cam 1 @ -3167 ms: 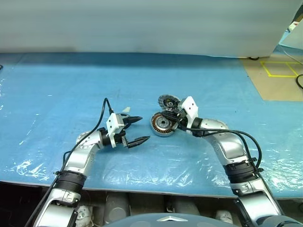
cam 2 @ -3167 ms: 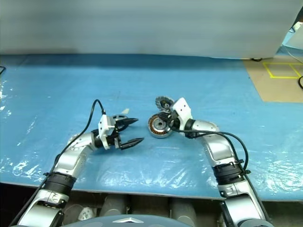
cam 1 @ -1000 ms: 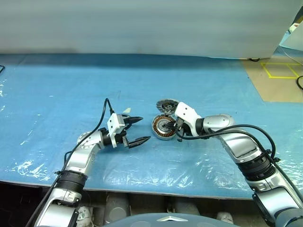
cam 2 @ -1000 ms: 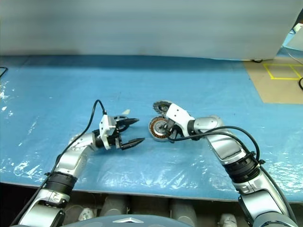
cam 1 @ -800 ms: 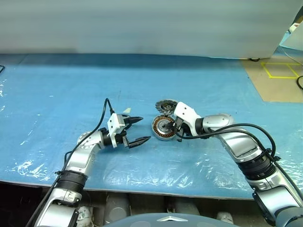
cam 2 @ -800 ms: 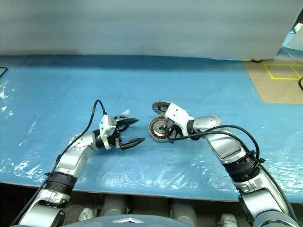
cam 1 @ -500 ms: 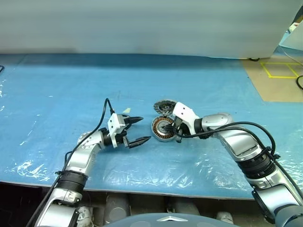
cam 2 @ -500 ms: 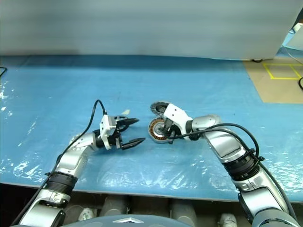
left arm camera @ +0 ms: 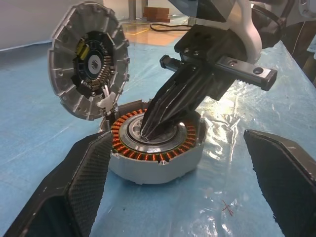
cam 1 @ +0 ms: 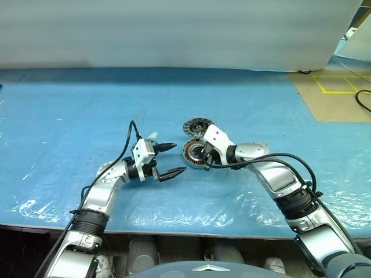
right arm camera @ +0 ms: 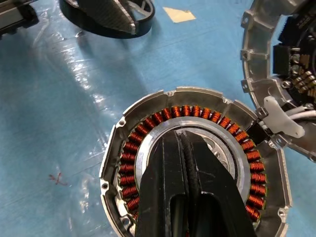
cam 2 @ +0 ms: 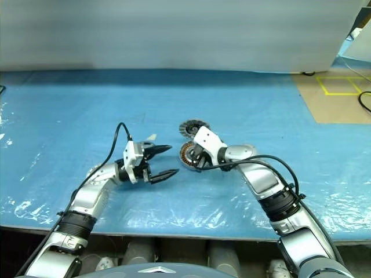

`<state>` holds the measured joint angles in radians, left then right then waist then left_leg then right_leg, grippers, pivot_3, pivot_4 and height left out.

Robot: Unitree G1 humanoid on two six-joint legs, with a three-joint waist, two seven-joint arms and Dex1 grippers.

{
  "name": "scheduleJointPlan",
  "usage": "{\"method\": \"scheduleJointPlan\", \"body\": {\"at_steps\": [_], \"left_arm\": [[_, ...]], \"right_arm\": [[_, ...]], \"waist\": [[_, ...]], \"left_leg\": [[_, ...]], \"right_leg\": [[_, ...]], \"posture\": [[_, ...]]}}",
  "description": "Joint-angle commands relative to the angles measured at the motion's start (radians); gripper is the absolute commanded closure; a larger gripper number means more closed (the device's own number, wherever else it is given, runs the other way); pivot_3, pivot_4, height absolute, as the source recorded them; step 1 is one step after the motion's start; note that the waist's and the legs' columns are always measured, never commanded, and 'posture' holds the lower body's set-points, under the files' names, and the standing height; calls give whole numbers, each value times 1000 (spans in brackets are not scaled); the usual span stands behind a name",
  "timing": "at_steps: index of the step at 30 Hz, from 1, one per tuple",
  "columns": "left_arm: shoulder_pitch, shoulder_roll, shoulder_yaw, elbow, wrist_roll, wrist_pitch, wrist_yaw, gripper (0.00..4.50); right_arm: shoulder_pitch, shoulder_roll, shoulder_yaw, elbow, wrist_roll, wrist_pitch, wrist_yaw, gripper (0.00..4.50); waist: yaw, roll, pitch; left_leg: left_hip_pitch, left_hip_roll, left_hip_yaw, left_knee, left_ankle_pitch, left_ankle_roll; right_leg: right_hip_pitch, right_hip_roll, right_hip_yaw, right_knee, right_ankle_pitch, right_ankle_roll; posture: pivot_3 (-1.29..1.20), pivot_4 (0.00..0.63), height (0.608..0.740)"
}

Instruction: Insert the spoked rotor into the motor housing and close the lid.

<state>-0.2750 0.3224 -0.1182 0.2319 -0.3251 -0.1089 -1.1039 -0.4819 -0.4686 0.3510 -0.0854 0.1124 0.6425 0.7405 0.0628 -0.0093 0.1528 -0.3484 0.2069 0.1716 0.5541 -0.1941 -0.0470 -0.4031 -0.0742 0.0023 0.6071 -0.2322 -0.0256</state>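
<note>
The right hand [left arm camera: 150, 129], clenched, pressed its tip into the centre of the one motor housing [right arm camera: 190, 163]. One lid [left arm camera: 89, 66] stood hinged open beside it. The left hand [cam 1: 172, 159] waited released nearby. A blue plastic-covered bench [cam 1: 69, 104] carried everything.

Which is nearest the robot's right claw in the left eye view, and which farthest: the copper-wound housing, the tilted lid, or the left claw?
1. Motor housing: the shut right gripper has its tips in its centre.
2. Lid: just behind the housing, propped up.
3. Left gripper: open, off to the housing's left.
</note>
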Motion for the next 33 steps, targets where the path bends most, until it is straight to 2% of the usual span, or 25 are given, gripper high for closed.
{"method": "scheduleJointPlan", "body": {"at_steps": [1, 5, 10, 17, 20, 23, 33], "left_arm": [[-5, 6, 5, -27, 0, -13, 2, 0], [-8, 6, 4, -24, 0, -12, 1, 0], [-8, 5, 3, -25, 0, -11, 1, 0], [-6, 5, 2, -26, 0, -11, 1, 0], [-5, 6, 2, -24, 1, -12, -1, 0], [-4, 8, 1, -24, 1, -10, -2, 0], [-5, 11, 0, -23, 3, -12, -8, 0]], "right_arm": [[3, 19, -55, 15, 21, -21, -10, 4478], [12, 25, -95, -57, 116, -43, 81, 4478], [4, -4, -122, -66, 133, -27, 107, 4478], [10, -59, -105, -54, 103, -30, 129, 4478], [16, -62, -104, -55, 98, -31, 124, 3859], [11, -55, -103, -46, 86, -28, 110, 2923], [24, -53, -88, -23, 63, -27, 102, 2923]], "waist": [[0, 0, 0], [1, 0, 0], [3, 0, 0], [4, 0, 0], [4, 0, 0], [4, 0, 0], [5, 0, 0]], "left_leg": [[-1, 0, 0, 0, 0, 0], [-6, 0, 0, 0, 0, 0], [-20, -1, 0, 0, 2, 3], [-20, 0, 0, 2, 0, 0], [-20, 0, 0, 5, 0, 0], [-20, 0, 0, 7, 0, 0], [-20, 0, 0, 9, 1, 0]], "right_leg": [[-1, 0, 0, 0, 0, 0], [-5, 1, -1, -1, 0, -1], [-17, 2, -3, 1, 3, 3], [-17, 2, -3, 1, 3, 3], [-17, 2, -2, 2, 3, 3], [-17, 2, -2, 3, 2, 1], [-17, 1, -1, 5, 1, 0]], "posture": [[0, 150, 740], [0, 150, 740], [0, 150, 740], [0, 150, 740], [0, 150, 740], [0, 150, 740], [0, 150, 740]]}}
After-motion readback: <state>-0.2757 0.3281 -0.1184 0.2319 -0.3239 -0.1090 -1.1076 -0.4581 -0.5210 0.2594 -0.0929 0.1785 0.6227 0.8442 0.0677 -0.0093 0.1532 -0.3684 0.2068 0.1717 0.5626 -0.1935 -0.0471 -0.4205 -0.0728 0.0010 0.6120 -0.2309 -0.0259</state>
